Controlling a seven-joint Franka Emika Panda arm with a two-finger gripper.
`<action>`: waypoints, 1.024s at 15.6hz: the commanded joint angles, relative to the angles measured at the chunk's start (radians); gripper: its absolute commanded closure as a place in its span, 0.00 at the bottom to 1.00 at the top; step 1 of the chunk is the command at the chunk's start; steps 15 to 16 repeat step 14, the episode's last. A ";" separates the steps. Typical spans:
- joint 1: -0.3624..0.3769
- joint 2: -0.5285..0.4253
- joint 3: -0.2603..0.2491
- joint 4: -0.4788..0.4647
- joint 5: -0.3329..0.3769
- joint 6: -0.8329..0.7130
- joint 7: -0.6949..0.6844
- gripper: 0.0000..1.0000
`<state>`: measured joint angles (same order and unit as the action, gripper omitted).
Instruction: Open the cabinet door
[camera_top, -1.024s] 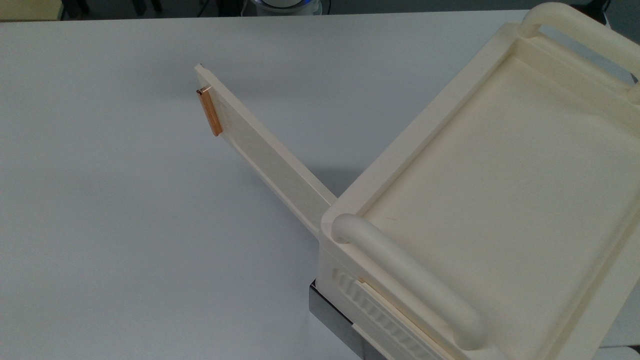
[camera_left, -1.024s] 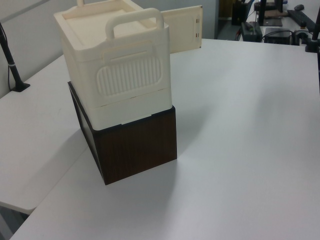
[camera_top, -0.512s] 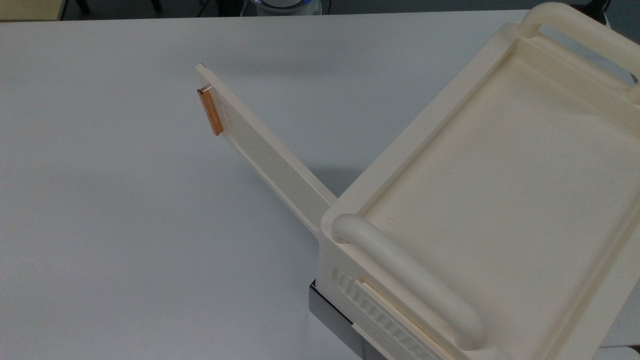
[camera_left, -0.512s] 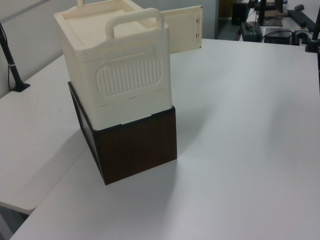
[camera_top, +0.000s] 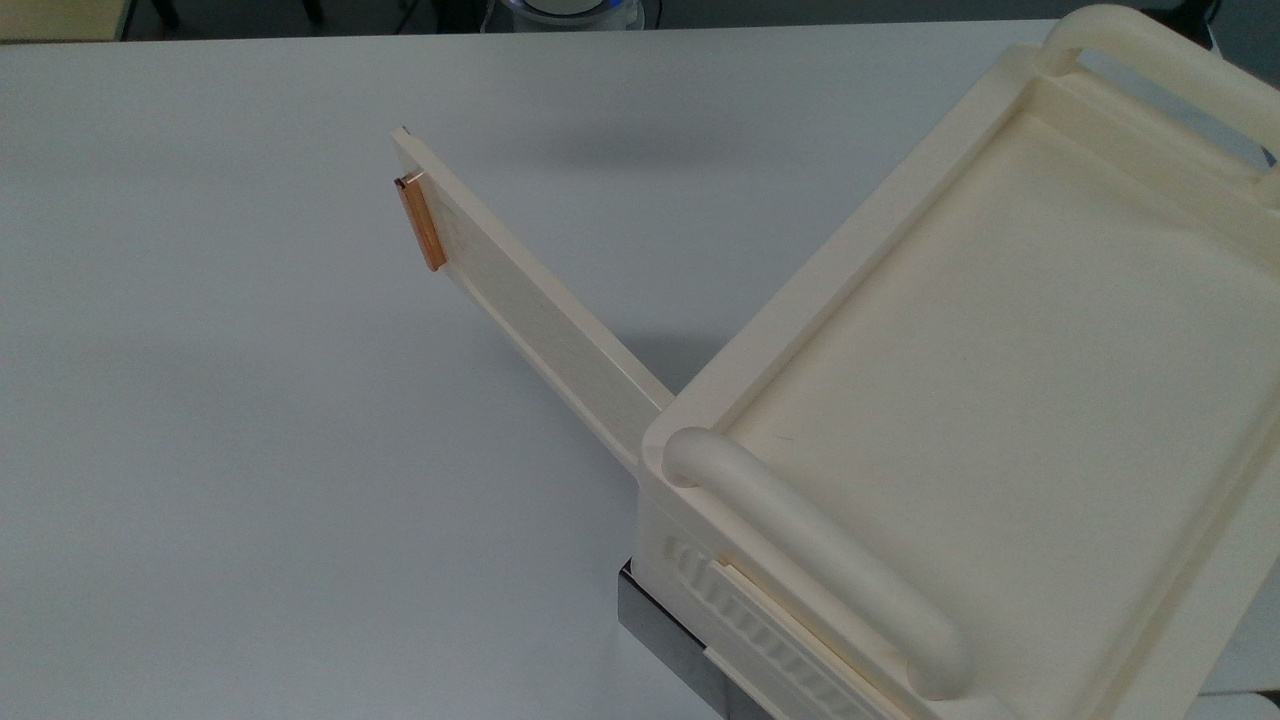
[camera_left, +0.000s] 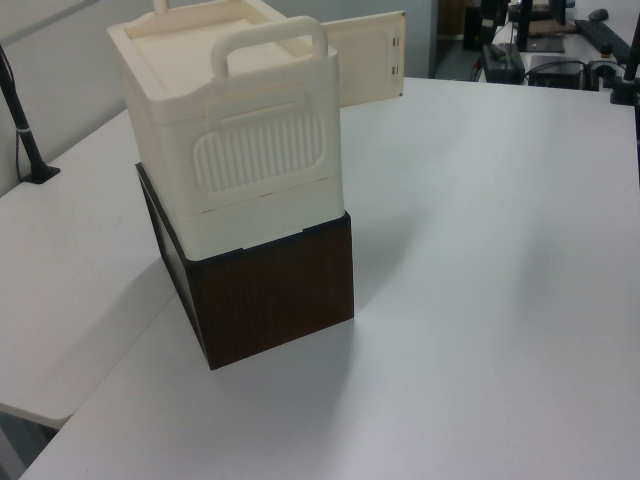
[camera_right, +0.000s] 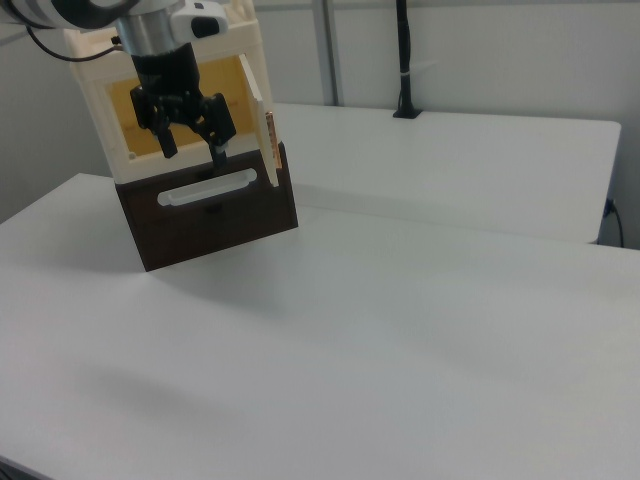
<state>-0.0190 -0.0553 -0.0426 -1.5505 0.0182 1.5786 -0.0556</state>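
- The long flat cream plastic cabinet door (camera_top: 540, 315) stands swung well out from the boxy cream plastic cabinet (camera_top: 1000, 400), its small copper-orange strip handle (camera_top: 420, 222) at the free end over the white bench (camera_top: 250, 450)
- In the right view the black two-finger hand (camera_right: 190, 125) hangs in front of the uncovered yellow interior, fingers spread apart, gripping nothing, clear of the door
- Judged from this, the opening looks done; only pulling the arm away seems left
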 joint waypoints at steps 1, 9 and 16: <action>0.025 0.000 -0.026 -0.016 -0.020 -0.009 0.014 0.00; 0.027 0.000 -0.026 -0.016 -0.023 0.000 0.010 0.00; 0.028 0.002 -0.025 -0.016 -0.023 0.000 0.013 0.00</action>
